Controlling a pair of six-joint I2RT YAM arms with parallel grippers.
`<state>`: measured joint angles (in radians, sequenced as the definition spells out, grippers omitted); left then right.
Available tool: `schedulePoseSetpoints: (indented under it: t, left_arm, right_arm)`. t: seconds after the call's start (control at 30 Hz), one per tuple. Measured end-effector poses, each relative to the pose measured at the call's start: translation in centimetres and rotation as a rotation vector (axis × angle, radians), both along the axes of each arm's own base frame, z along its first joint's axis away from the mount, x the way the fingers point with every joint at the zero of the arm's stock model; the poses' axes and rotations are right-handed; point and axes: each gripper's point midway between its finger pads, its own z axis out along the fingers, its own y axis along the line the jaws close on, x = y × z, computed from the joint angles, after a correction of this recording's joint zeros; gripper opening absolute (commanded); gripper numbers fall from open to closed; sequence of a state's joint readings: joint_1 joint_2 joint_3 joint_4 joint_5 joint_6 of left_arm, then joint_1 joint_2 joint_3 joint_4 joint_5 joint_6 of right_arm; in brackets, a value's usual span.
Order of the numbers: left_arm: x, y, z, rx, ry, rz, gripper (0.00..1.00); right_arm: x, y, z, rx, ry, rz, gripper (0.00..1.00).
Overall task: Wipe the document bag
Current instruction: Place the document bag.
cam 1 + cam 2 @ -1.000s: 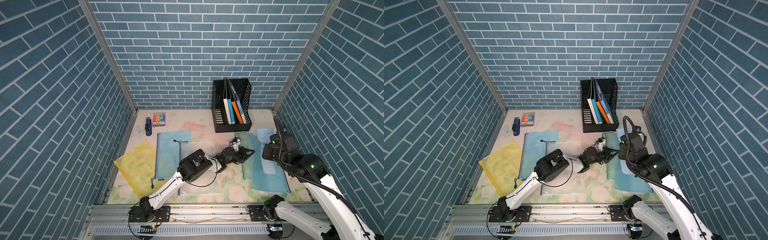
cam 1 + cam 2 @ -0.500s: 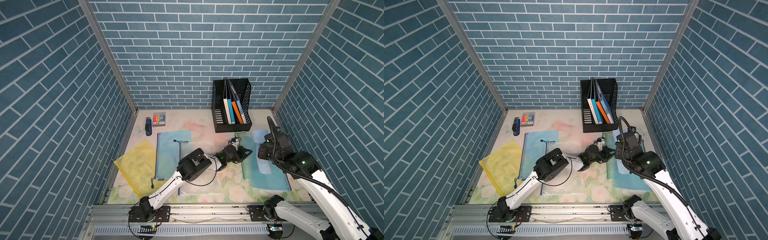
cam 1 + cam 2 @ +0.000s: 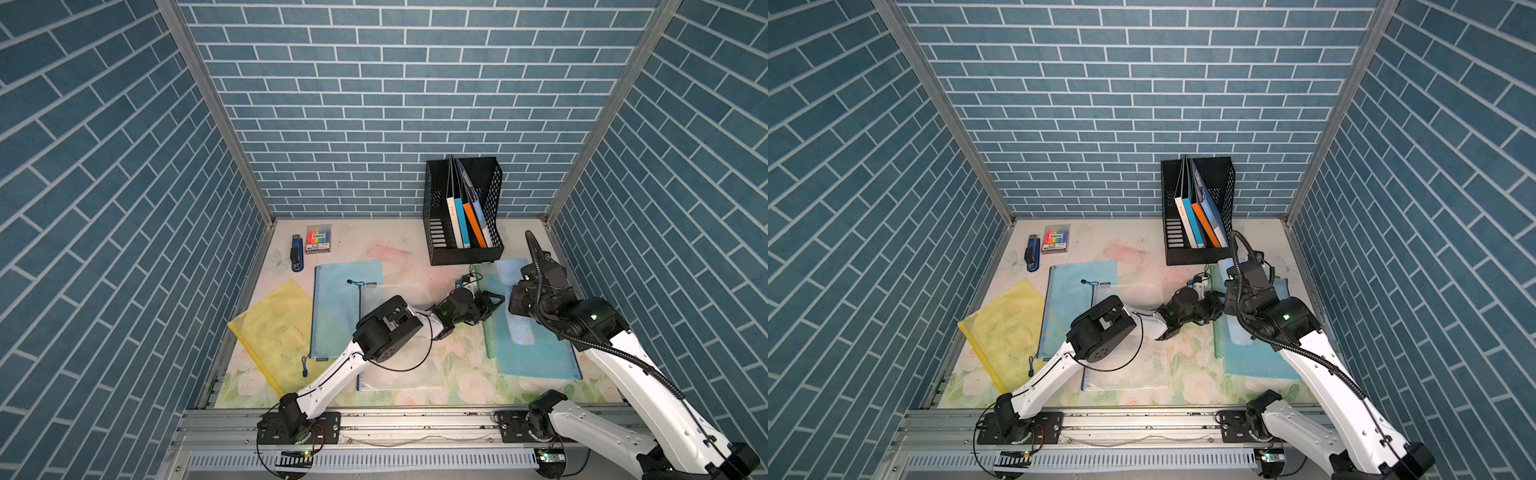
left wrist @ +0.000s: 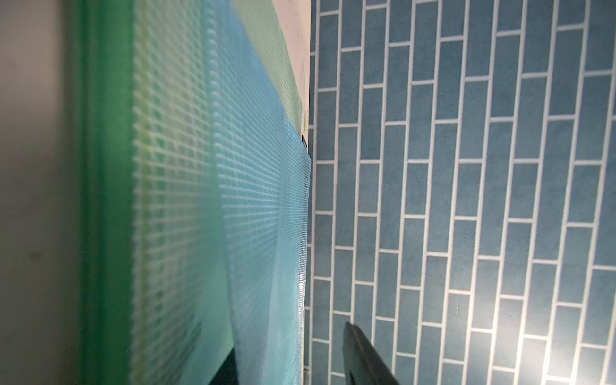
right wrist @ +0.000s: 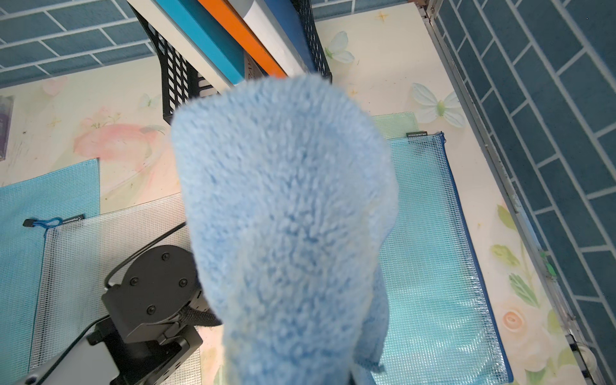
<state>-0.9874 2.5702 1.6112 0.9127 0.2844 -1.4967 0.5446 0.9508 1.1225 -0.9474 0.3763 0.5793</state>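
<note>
The document bag (image 3: pixel 540 357) (image 3: pixel 1258 361) is a blue mesh zip pouch lying flat at the right, on top of a green pouch (image 3: pixel 488 332). A fluffy light-blue cloth (image 3: pixel 521 330) (image 5: pixel 286 206) is held up above the bag. My right gripper (image 3: pixel 516 308) is shut on the cloth, which hides its fingers in the right wrist view. My left gripper (image 3: pixel 494 300) (image 4: pixel 290 346) is at the bags' left edge and open. In the left wrist view the blue mesh edge (image 4: pixel 266 233) hangs loose between its two dark fingers (image 4: pixel 360 360).
A black file rack (image 3: pixel 461 212) with folders stands just behind the bags. A clear mesh pouch (image 3: pixel 395 332), a light-blue pouch (image 3: pixel 336 311) and a yellow pouch (image 3: pixel 274 332) lie to the left. A stapler (image 3: pixel 296 257) and a marker pack (image 3: pixel 318 239) sit at the back left. The right wall is close.
My left gripper's jaws have opened at the bag's edge. My right arm has shifted slightly left with the cloth.
</note>
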Motion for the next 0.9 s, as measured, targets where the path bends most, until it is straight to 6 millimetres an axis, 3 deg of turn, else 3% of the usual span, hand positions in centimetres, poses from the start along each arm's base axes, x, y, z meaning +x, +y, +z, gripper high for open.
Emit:
schedulePoseSetpoints:
  t: [0.13,0.23,0.47,0.67,0.8,0.9]
  left_arm:
    - [0.0,0.3,0.2,0.059,-0.009,0.000,0.66]
    - [0.5,0.4,-0.2,0.197,-0.026,0.011,0.68]
    - [1.3,2.1,2.9,0.394,-0.102,0.048,0.71]
    - [1.6,4.1,3.3,0.530,-0.160,0.068,0.74]
    - [1.8,6.8,3.7,0.617,-0.209,0.078,0.75]
    - [2.4,11.4,4.8,0.658,-0.228,0.100,0.75]
  right_arm:
    - [0.1,0.1,0.0,0.006,-0.003,0.002,0.00]
    - [0.2,0.2,0.0,0.007,0.000,0.004,0.00]
    - [0.3,0.3,0.0,0.007,-0.001,0.004,0.00]
    - [0.6,0.4,-0.2,0.004,0.004,0.004,0.00]
    - [1.0,0.9,-0.2,0.007,0.018,0.011,0.00]
    - [1.5,1.6,-0.3,0.018,0.031,0.024,0.00]
